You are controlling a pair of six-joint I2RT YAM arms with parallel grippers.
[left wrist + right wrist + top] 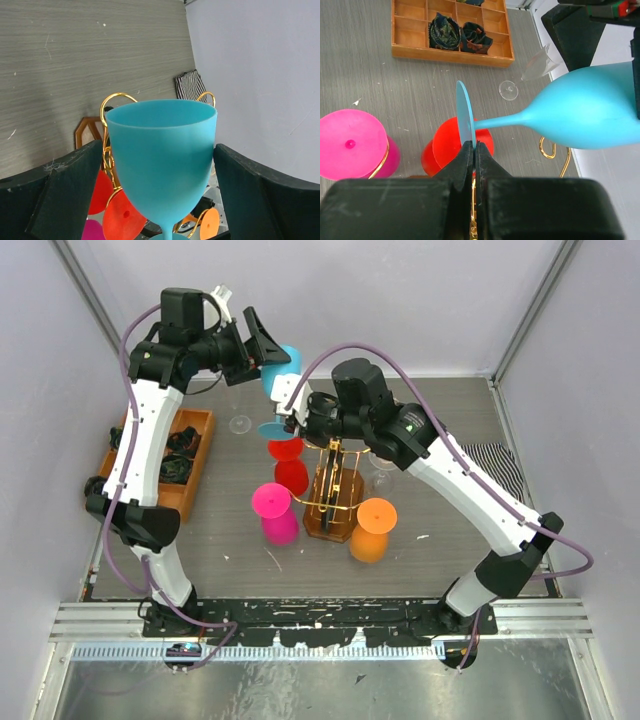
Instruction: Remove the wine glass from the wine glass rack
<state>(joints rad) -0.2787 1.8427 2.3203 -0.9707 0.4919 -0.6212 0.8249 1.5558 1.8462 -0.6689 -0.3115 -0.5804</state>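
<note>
Wine glass (282, 362) hangs above bench (225, 540) at 11 o'clock off wine glass rack (335, 490), long axis 12-to-6 in top view: left claw (159, 175) open around bowl (162, 145) at 12, right claw (474, 150) pinched on foot (465, 115) at 6.

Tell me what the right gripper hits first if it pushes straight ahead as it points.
The right gripper, shut on the foot of the blue wine glass, points at the red wine glass just beyond its tips; it would probably meet that first, though depth is unclear.

Teal wine glass (585, 112), pincer (474, 146) clamping foot
</note>
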